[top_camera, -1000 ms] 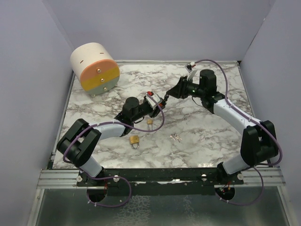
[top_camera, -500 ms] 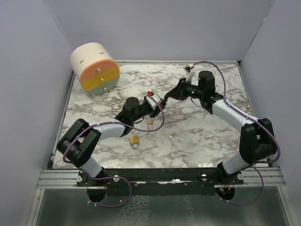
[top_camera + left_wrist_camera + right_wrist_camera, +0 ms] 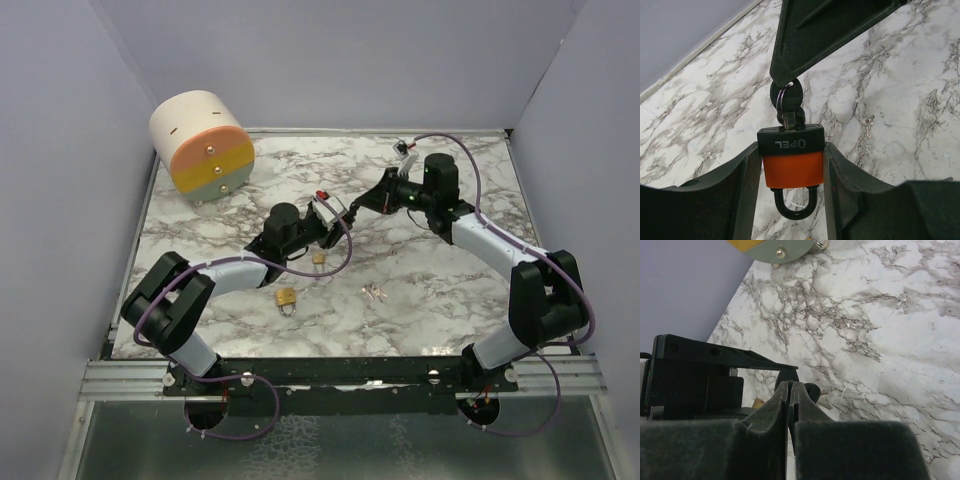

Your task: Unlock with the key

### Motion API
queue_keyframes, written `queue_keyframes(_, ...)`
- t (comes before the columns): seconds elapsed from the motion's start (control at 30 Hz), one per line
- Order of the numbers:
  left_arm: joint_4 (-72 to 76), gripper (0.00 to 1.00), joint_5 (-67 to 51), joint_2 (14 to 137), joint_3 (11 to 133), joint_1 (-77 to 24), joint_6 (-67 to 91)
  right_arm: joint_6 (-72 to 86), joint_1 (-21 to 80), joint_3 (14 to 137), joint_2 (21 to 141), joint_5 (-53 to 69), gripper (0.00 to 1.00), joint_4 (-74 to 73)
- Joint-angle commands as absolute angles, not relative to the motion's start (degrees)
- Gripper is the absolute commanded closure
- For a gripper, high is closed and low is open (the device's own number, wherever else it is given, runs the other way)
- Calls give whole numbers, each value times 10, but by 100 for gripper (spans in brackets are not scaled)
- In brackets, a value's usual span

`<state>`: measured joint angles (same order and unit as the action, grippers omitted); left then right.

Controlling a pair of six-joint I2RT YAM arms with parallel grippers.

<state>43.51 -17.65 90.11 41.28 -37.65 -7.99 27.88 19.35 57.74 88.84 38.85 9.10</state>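
An orange and black padlock (image 3: 791, 159) marked OPEL is gripped between the fingers of my left gripper (image 3: 791, 200), its black shackle (image 3: 791, 202) pointing toward the camera. A key (image 3: 788, 118) with a black head and a ring sits in its keyhole. My right gripper (image 3: 791, 386) is shut on the key's head (image 3: 811, 390); its black fingers (image 3: 815, 35) come down from the top of the left wrist view. In the top view the two grippers meet at mid table, the left (image 3: 322, 222) holding the padlock and the right (image 3: 350, 209) on the key.
A brass padlock (image 3: 287, 298) and another small padlock (image 3: 318, 258) lie near the left arm. Loose keys (image 3: 375, 292) lie on the marble table (image 3: 440, 270). A cylindrical drawer unit (image 3: 200, 147) stands at the back left. Walls enclose the table.
The right arm's wrist has turned slightly at the key, and the left gripper with the padlock has stayed in place. The left grip holds as before, and the right gripper has closed.
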Motion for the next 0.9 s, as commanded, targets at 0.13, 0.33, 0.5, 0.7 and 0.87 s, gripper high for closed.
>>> queue_keyframes(0.13, 496, 100, -169, 902, 486, -382, -66, 286, 201, 547, 898, 419, 99, 100)
queue_keyframes(0.33, 517, 100, -203, 915, 498, -389, -98, 288, 207, 543, 905, 429, 99, 106)
queue_keyframes(0.5, 570, 100, -210, 908, 482, -390, -119, 287, 209, 538, 913, 419, 99, 101)
queue_keyframes(0.7, 643, 100, -241, 909, 462, -390, -123, 294, 209, 534, 918, 421, 99, 111)
queue_keyframes(0.87, 643, 100, -187, 918, 474, -390, -91, 294, 209, 534, 912, 423, 99, 109)
